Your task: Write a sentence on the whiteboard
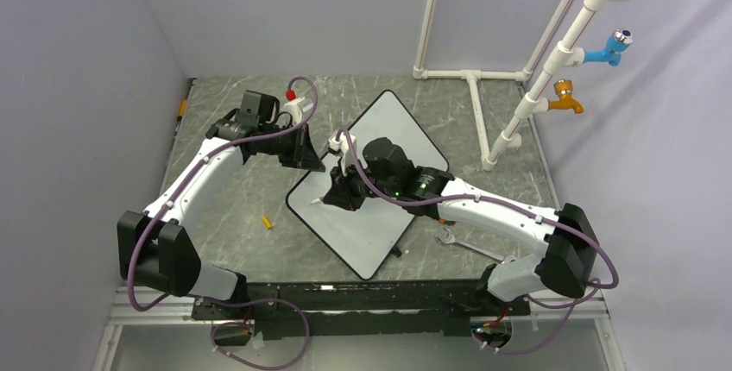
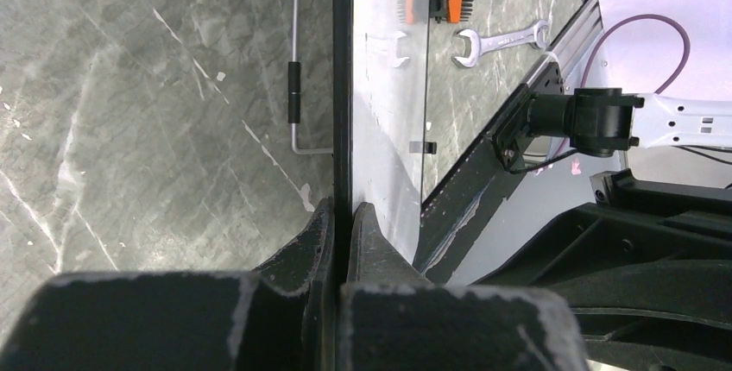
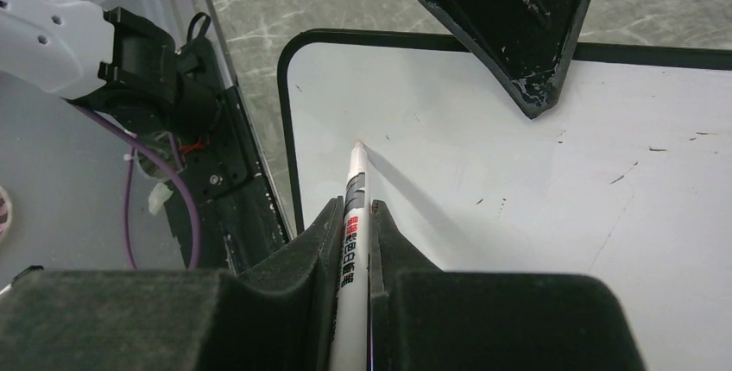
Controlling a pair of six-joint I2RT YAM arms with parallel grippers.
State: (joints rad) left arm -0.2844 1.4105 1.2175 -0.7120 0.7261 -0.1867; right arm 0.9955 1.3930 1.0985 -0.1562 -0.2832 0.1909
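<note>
Your left gripper (image 2: 343,216) pinches the rim of the whiteboard (image 3: 535,216), your right gripper (image 3: 356,211) clenches a white marker (image 3: 356,172), tip touching the board near a corner.

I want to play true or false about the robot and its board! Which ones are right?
1. The right gripper holds a marker. True.
2. The whiteboard is covered in orange words. False: no letters show on it, only tiny dark specks.
3. The left gripper pinches the whiteboard's edge. True.
4. The marker's tip points away from the board. False: it points at the white surface.
5. A wrench lies on the whiteboard. False: it lies on the table beside it.
</note>
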